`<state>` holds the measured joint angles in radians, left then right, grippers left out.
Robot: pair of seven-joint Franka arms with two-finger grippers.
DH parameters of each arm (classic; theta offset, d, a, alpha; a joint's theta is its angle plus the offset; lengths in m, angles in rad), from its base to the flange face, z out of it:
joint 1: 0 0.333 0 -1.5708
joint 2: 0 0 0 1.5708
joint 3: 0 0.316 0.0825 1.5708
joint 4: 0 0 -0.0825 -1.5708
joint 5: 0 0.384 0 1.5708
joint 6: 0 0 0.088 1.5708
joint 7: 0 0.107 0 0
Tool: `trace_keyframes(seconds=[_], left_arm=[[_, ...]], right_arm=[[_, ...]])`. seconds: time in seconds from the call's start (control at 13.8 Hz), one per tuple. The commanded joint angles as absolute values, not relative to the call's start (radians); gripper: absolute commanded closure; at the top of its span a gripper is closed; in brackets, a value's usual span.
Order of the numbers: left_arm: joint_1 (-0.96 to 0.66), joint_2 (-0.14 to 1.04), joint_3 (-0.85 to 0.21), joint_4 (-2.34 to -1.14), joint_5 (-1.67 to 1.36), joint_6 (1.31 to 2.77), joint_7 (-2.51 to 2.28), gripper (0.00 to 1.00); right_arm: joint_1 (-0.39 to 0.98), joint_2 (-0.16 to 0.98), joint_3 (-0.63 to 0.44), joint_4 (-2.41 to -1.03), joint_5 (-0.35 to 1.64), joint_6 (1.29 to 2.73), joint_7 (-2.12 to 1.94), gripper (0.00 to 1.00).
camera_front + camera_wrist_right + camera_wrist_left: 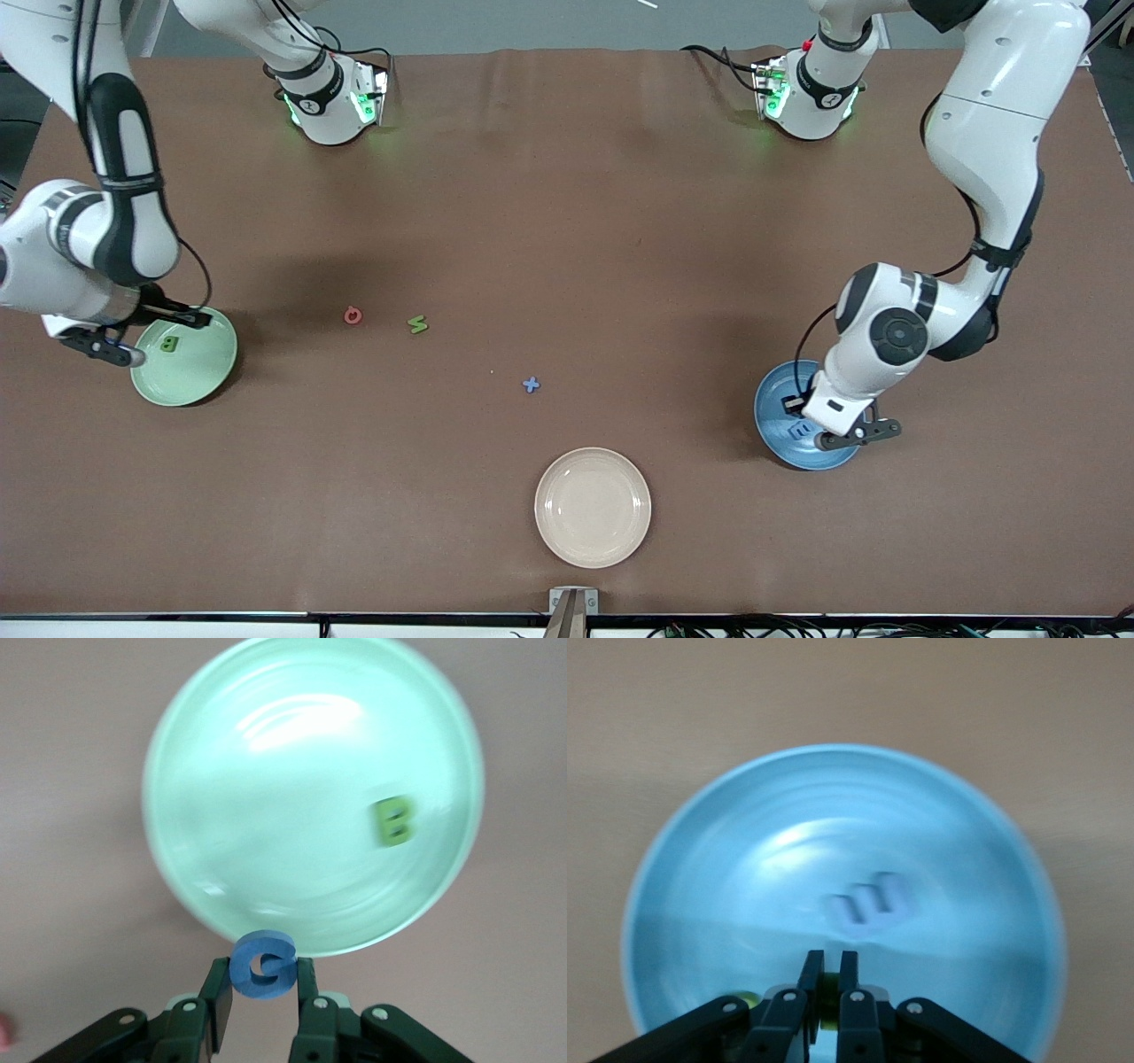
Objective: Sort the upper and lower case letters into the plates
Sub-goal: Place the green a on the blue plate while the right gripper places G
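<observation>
Clamped between the right gripper's (pixel 263 990) fingers, a blue letter G (pixel 263 965) is held over the green plate's (pixel 208 377) rim, where a green B (pixel 168 345) lies. Over the blue plate (pixel 769 416), the left gripper (pixel 831 979) is narrowed, with a yellow-green bit seen between its fingers and a pale letter (pixel 868 901) lying below it in the plate.

Illumination is even and diffuse, apparently from overhead. In the front view, the matte brown table surface (pixel 567 221) carries soft, broad shadows beneath both arms and a darker crescent beside the round blue plate (pixel 772 416). Green indicator lights glow at both arm bases. Both wrist views are blurred: the pale green round plate (pixel 266 815) shows smeared white glare streaks, and the small green flat letter (pixel 392 821) has doubled edges. The pale blue letter (pixel 868 899) is smeared, possibly by motion.
</observation>
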<state>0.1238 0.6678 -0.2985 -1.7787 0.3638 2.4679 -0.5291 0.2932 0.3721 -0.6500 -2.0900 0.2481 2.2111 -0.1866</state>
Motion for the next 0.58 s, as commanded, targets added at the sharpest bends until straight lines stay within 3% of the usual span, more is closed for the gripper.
trace_keyframes(seconds=[0.0, 0.51], left_arm=[[0.129, 0.652, -0.313, -1.804, 0.385, 2.482, -0.521, 0.01], [0.001, 0.620, -0.531, -1.754, 0.394, 2.388, -0.680, 0.01]], right_arm=[[0.238, 0.426, -0.634, -2.100, 0.245, 2.287, -0.279, 0.84], [0.230, 0.500, -0.589, -2.115, 0.330, 2.370, -0.287, 0.84]])
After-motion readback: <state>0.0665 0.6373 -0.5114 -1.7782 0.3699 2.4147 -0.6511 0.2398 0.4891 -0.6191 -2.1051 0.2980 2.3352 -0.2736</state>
